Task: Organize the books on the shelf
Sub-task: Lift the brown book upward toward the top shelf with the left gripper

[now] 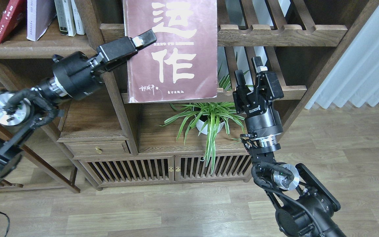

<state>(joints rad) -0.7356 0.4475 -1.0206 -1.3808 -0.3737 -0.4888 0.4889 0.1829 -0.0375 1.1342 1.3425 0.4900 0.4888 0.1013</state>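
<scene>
The thick dark maroon book (171, 49) with large white Chinese characters hangs nearly upright in front of the slatted racks. My left gripper (140, 39) is shut on its left edge, with one finger (146, 36) lying across the cover. My right gripper (248, 70) is open and empty, just right of the book's lower right corner and apart from it. The shelf (35, 49), a flat dark-brown board, is at the upper left. It holds the red book (8, 19) leaning at its left and the white-and-lavender book (38, 18) beside it.
Two more slim books (67, 16) stand on the shelf's right end. Slatted racks with notched rails (281, 31) lie behind and right of the maroon book. A potted spider plant (209, 118) sits below it. A white curtain (357, 65) hangs at the right.
</scene>
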